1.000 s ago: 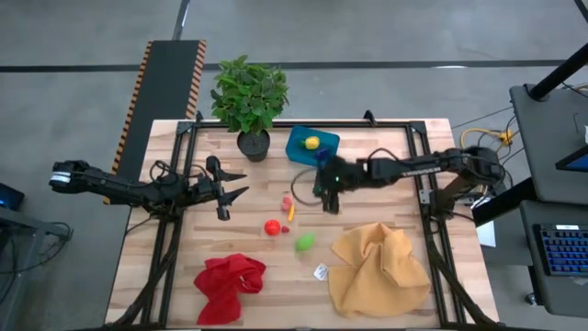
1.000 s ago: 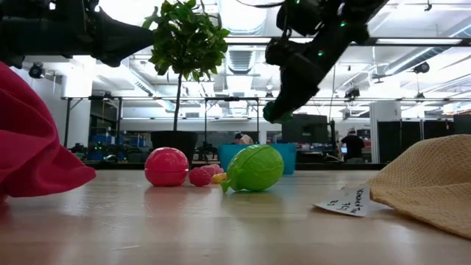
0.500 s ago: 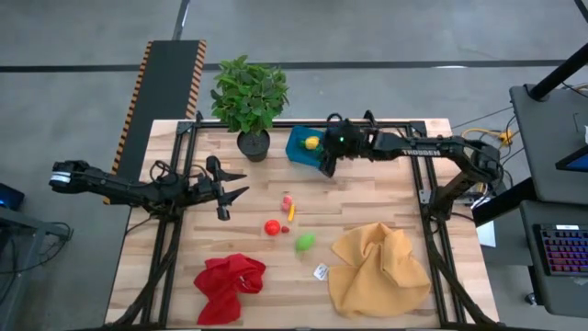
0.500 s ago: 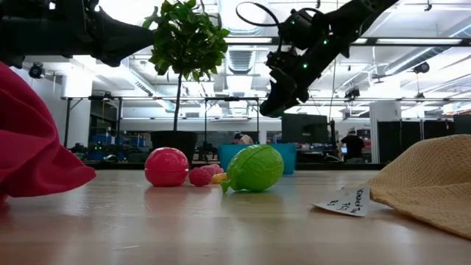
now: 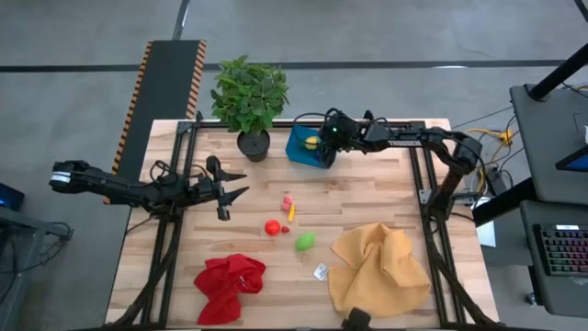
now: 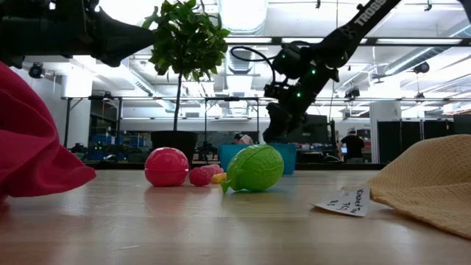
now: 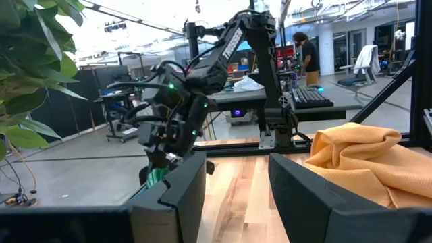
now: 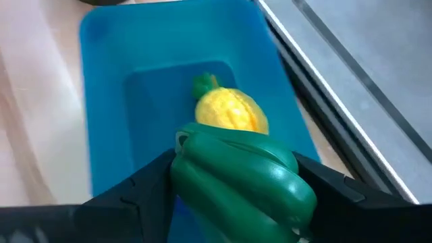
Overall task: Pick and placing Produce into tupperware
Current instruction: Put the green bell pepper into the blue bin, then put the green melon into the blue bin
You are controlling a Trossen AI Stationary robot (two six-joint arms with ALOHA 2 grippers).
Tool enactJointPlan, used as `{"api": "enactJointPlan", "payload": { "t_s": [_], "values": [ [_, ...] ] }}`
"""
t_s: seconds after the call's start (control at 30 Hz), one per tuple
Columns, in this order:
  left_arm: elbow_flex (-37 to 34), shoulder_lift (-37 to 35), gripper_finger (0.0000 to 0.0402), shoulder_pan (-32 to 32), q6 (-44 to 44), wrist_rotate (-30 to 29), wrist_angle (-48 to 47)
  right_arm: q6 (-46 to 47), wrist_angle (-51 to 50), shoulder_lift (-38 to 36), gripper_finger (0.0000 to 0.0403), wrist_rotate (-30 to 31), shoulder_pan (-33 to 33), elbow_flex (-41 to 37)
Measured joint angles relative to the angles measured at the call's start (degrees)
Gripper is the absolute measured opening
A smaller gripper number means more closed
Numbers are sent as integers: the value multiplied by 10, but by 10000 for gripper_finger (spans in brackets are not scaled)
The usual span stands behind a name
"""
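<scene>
Green pepper (image 8: 243, 177) (one lemon (image 8: 229, 111) below)

left end effector (image 5: 231, 188) fingers spread | right end effector (image 5: 323, 152) clamped, arm outstretched

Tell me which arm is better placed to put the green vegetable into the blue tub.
The right. Its gripper holds the green vegetable directly above the tupperware, beside the yellow fruit. The left gripper hangs open, far across the table.
</scene>
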Motion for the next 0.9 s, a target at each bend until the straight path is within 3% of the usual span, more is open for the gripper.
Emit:
{"api": "enactJointPlan", "payload": {
  "t_s": [0.2, 0.9],
  "values": [
    [-1, 0, 148, 0, 0, 0, 0, -9, -9, 8, 232, 4, -18, 0],
    [-1, 0, 148, 0, 0, 0, 0, -32, -22, 13, 274, 5, -26, -1]
  ]
}}
